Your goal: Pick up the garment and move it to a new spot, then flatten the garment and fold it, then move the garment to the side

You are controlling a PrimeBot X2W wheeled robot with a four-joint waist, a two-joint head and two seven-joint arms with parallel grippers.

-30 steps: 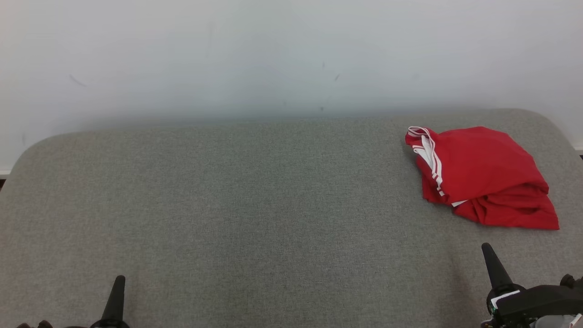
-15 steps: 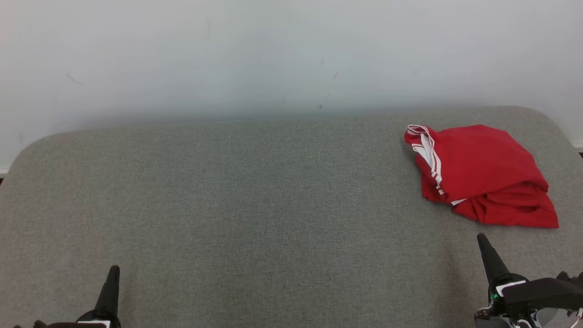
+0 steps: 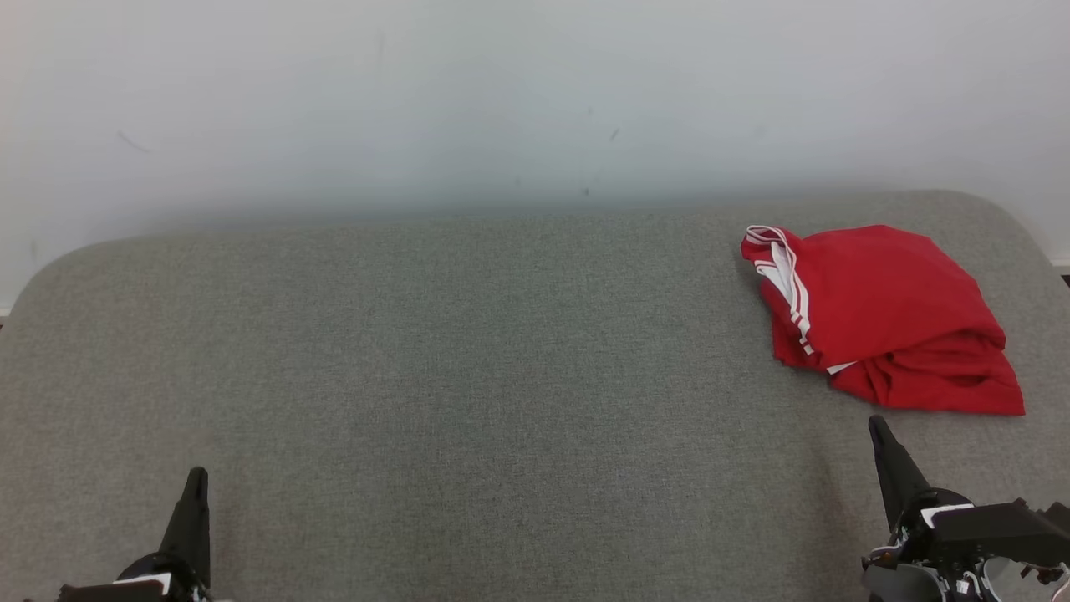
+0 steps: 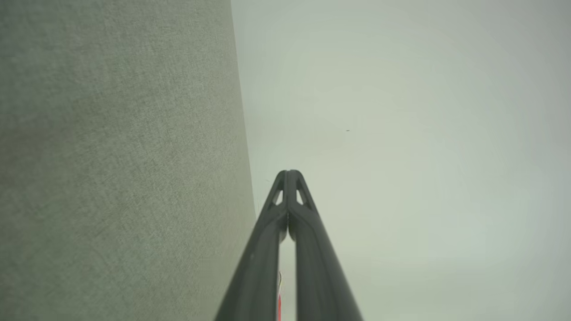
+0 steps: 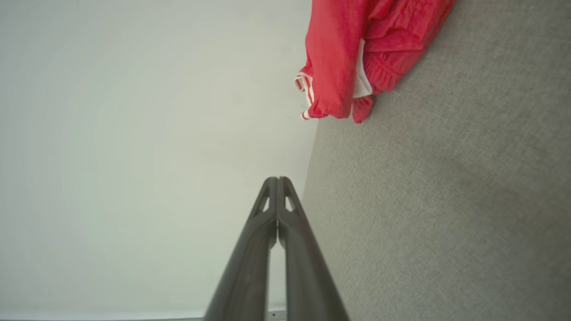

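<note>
both hands reach farther forward than a second ago. left hand (image 3: 197, 475) and right hand (image 3: 876, 423) are clenched, empty. the crumpled, white-striped red garment (image 3: 886, 318) lies far right on the grey woven surface (image 3: 501, 376).

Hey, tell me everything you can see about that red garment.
The red garment is soft-looking cloth with white stripes along one edge and some white lining showing. It lies loosely bunched and creased, not flat, at the far right of the grey fabric surface, resting on it; nothing else touches it.
</note>
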